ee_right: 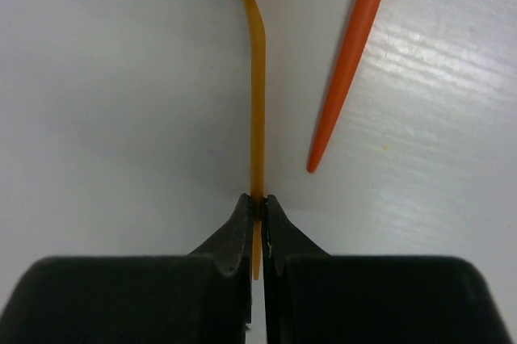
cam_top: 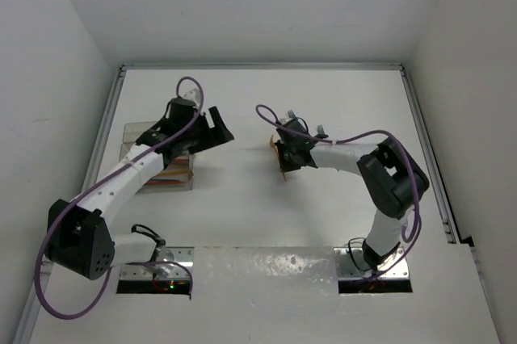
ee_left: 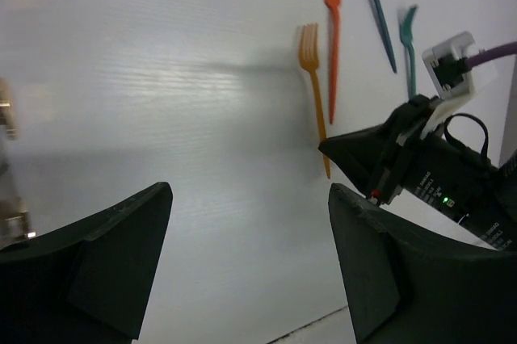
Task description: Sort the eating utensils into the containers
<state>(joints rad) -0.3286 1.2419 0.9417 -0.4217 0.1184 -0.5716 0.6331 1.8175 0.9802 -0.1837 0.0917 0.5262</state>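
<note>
My right gripper [ee_right: 258,203] is shut on the handle of a yellow-orange fork [ee_right: 258,110] that lies on the white table; it also shows in the top view [cam_top: 284,158]. An orange utensil's handle [ee_right: 347,69] lies just right of it. In the left wrist view the yellow-orange fork [ee_left: 311,77], an orange fork [ee_left: 333,29], a blue utensil [ee_left: 376,9] and a teal one [ee_left: 409,45] lie side by side. My left gripper [ee_left: 250,199] is open and empty above bare table. The clear containers [cam_top: 139,160] stand at the left, partly under my left arm, with orange utensils [cam_top: 174,177] inside.
The table is walled in white at the back and both sides, with a raised rail along the right edge [cam_top: 428,150]. The right arm's black wrist and purple cable [ee_left: 452,174] fill the right of the left wrist view.
</note>
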